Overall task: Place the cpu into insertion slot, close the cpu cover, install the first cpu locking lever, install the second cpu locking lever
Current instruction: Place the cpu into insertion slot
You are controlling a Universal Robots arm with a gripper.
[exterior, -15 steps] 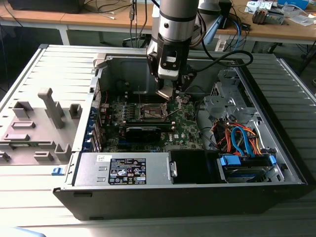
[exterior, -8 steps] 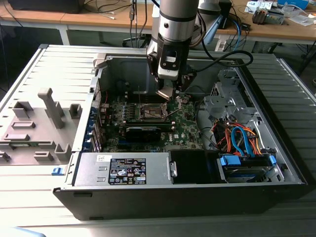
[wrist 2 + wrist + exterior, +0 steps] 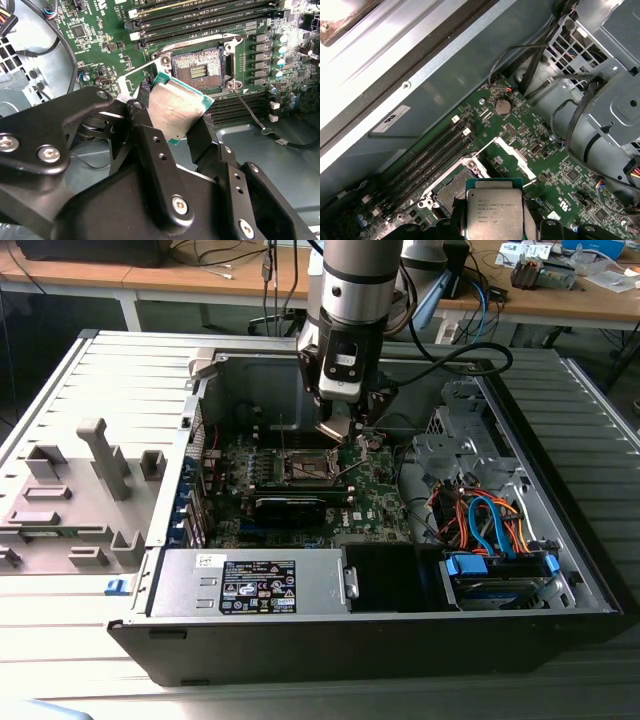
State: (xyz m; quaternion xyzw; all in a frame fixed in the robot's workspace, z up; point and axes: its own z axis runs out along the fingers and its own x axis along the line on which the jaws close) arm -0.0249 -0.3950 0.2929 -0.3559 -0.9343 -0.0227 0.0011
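cpu (image 3: 180,107): a small flat square chip with a silver top and a green rim. It is up in the air, held by two of its sides. It is over the green board (image 3: 150,30), near the insertion slot but not in it. It also shows in the first wrist view (image 3: 495,212).
gripper (image 3: 174,120): its two black fingers (image 3: 146,122) are closed in on the chip, one on each side, with the chip filling the gap. In the exterior view the gripper (image 3: 347,428) hangs over the board, a bit closer to the case's far wall than the slot is.
insertion slot (image 3: 197,70): a square socket with a silver rim, near the middle of the board. Its contact field (image 3: 310,468) is bare and nothing sits in it. In the exterior view it lies below the gripper.
cpu cover (image 3: 516,156): a thin silver frame, lifted up off the slot and standing open beside it.
locking lever (image 3: 248,109): a thin metal rod, swung out away from the slot's rim.
memory slots (image 3: 200,17): long black strips beside the slot.
round battery (image 3: 502,106): on the board, near the case wall.
computer case (image 3: 180,660): black and grey, lying open on a grey table (image 3: 60,610).
cables (image 3: 485,520): blue and orange, in the case corner at the exterior view's right.
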